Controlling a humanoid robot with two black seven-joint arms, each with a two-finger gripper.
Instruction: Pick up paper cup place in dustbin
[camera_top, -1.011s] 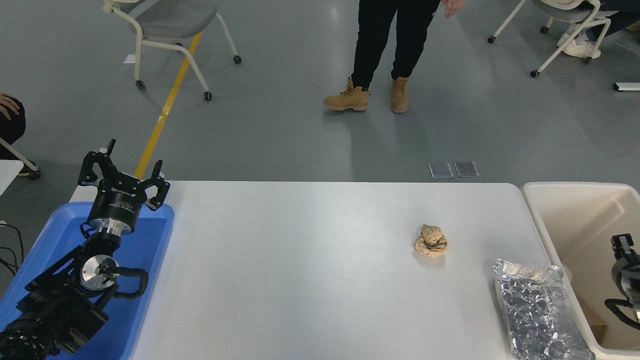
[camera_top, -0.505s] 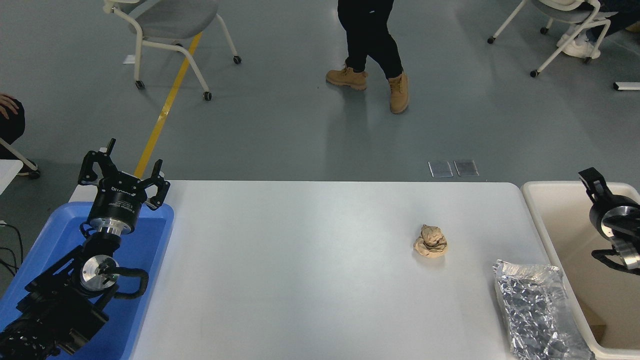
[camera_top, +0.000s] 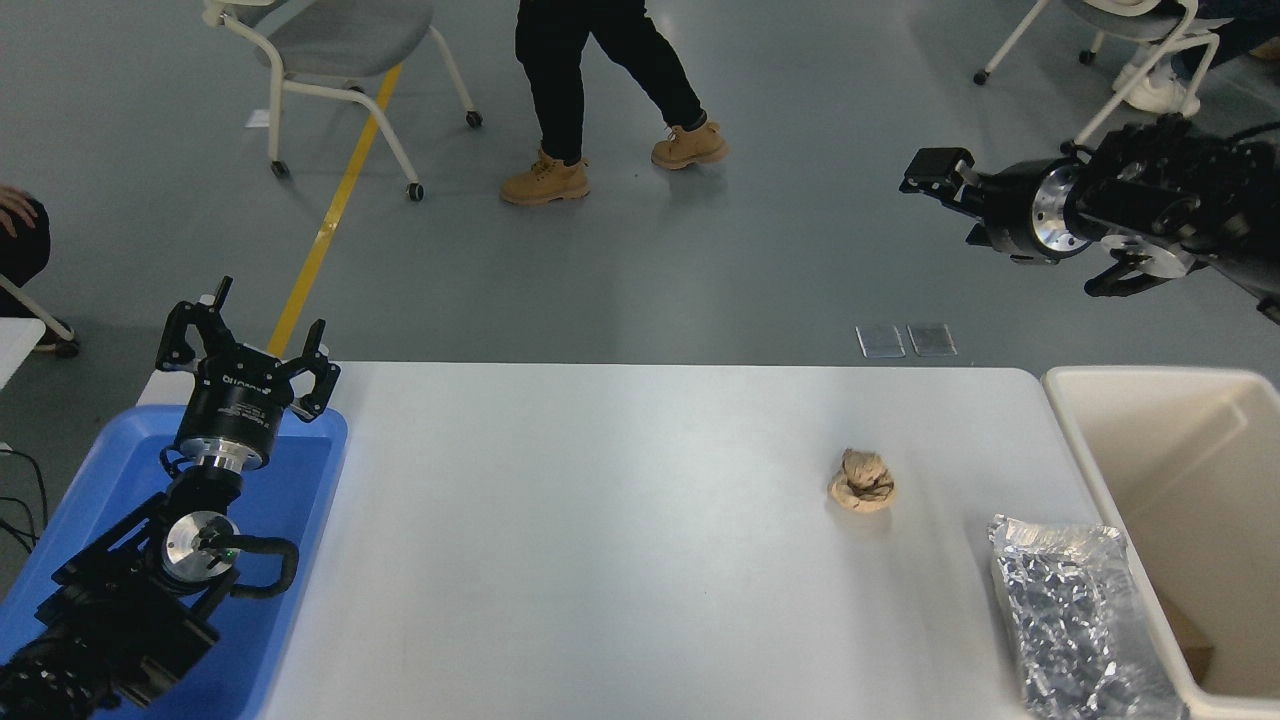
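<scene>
right gripper is up high at the far right, can't tell how its pincer stands. Left gripper parked wide open over the glossy blue tray. Smooth beige dustbin sits right; paper cup isn't visible. Crumpled brown wad, crinkly foil tray nearby.

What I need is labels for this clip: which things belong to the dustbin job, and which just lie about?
Job:
- dustbin, at the table's right end
- right hand, raised beyond the table's far edge
- no paper cup in view

Lying about:
- brown paper wad
- foil tray
- blue tray, left hand parked over it
</scene>
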